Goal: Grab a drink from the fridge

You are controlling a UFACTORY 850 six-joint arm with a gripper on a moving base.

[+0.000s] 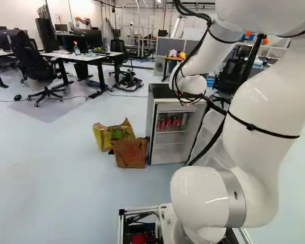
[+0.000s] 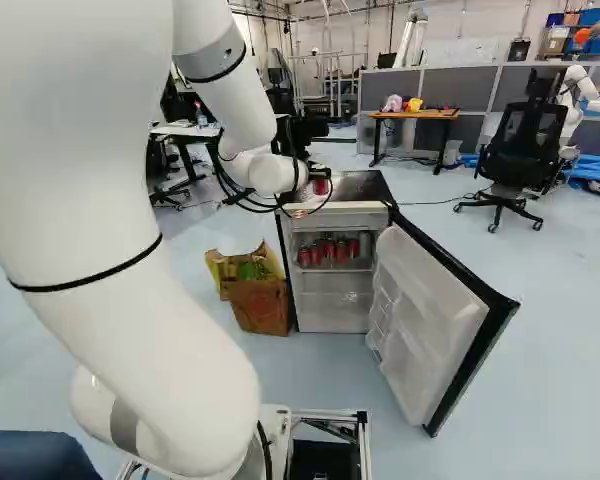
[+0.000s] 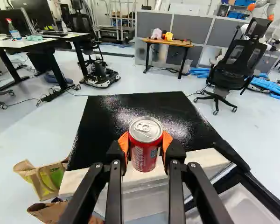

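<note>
In the right base view my gripper (image 2: 313,174) is at the arm's end, over the front of the small fridge's black top (image 2: 358,186), partly hidden by arm and cables. The wrist view shows the gripper (image 3: 145,143) shut on a red drink can (image 3: 143,159), an orange pad on either side. The can is upright, its silver lid showing, above the fridge top's front edge. The fridge door (image 2: 430,310) stands wide open. More red cans (image 2: 328,250) stand on the upper shelf inside.
Left of the fridge in the left base view are a yellow bag (image 1: 108,135) and a brown paper bag (image 1: 130,153). Desks and chairs stand farther back. Another robot (image 2: 578,92) is at the far right of the right base view, behind an office chair (image 2: 520,150).
</note>
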